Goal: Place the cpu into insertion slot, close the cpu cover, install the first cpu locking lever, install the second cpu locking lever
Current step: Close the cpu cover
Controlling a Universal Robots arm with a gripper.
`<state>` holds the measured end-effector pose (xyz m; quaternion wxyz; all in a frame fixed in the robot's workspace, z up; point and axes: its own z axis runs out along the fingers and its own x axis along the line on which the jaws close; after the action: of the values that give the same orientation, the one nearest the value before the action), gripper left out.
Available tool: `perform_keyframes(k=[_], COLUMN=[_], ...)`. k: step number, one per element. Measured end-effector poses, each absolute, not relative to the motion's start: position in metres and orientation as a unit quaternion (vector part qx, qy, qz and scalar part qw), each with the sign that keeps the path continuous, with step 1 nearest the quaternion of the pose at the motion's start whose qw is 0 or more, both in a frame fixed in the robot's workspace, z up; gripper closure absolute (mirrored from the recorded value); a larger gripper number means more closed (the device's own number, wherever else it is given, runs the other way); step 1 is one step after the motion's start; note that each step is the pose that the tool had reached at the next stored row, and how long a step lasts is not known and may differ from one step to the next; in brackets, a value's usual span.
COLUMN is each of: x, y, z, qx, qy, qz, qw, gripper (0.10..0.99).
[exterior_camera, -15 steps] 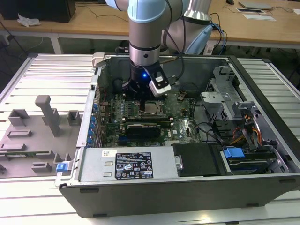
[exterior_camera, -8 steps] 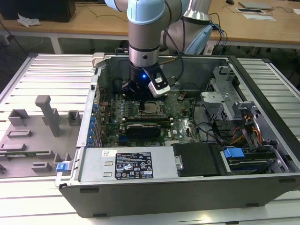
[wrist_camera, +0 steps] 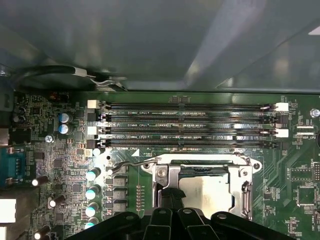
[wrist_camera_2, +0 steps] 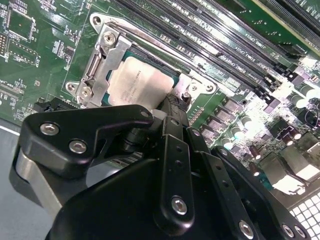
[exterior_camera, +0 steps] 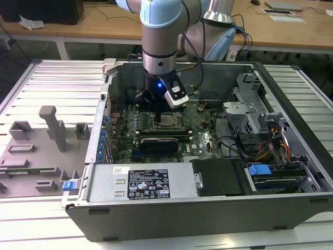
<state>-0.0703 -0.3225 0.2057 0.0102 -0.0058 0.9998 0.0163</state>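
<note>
Presently, the gripper [wrist_camera_2: 172,104] is shown lowered into the open computer case [exterior_camera: 208,219], over the green motherboard [wrist_camera_2: 40,60]. The jaws are seen drawn together, tip against tip, with nothing visibly clamped between them. The cpu [wrist_camera_2: 137,82] is found directly ahead of the jaw tips, seated flat in the insertion slot [wrist_camera: 252,164], its pale metal top exposed. The cpu cover [wrist_camera_2: 112,57] is laid down over the chip, which is framed by its window. The near edge of this frame is touched, or very nearly touched, by the jaw tips. A thin wire locking lever [wrist_camera: 140,162] is seen to one side of the jaws, just beyond the cover's edge; whether it is hooked cannot be told. The memory slots [wrist_camera: 190,125] are set farther out, past the socket from the jaws.

Placement is judged complete, and the closing of the cover is judged to be the step in hand. For this step to be done well, pressure is best applied straight down on the frame's metal edge and never on the chip's top. The jaws are best held clenched, so that one firm point is offered. The frame should be seen flat on all sides, with no corner riding on the chip.
</note>
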Motion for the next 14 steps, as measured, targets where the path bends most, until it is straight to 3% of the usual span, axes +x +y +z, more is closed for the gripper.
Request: perform_keyframes(k=[14], x=[-0.0691], y=[-0.3223], z=[0.2084], qx=[-0.028], qy=[0.999], qz=[0.018], qw=[0.01], gripper=[0.98])
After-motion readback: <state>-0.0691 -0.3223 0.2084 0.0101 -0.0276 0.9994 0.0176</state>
